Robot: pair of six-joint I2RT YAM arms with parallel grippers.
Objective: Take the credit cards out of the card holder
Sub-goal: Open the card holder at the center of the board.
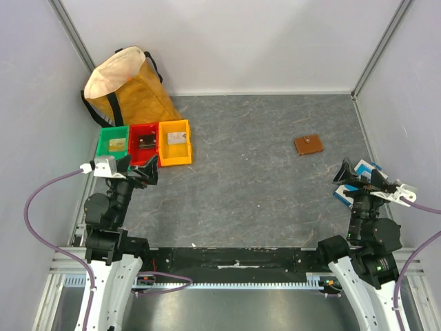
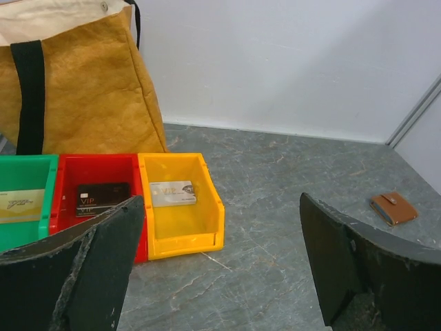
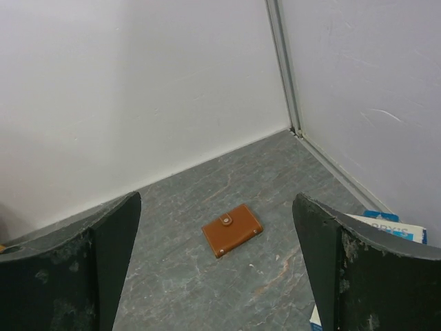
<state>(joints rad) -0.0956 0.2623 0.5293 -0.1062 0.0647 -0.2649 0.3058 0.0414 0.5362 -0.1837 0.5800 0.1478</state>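
- Wallet (image 1: 308,144) is lying closed — right gripper (image 1: 350,176), gaping empty, is sitting nearer.
- Left gripper (image 1: 140,172) is gaping empty too; pinning one edge should ease unsnapping.

The card holder (image 3: 231,229) is a small reddish-brown leather wallet. It is folded shut, with a short strap and a round snap on top, and it lies flat on the grey counter (image 1: 248,172) at the far right side, a little turned. Three credit cards lie well apart from it, on the far left. A pale card (image 2: 19,205) lies in the green bin (image 2: 27,172), a dark card (image 2: 101,198) in the red bin (image 2: 96,169), and a silver-grey card (image 2: 172,194) in the yellow bin (image 2: 186,241). The dark and the silver-grey card show the letters "VIP".
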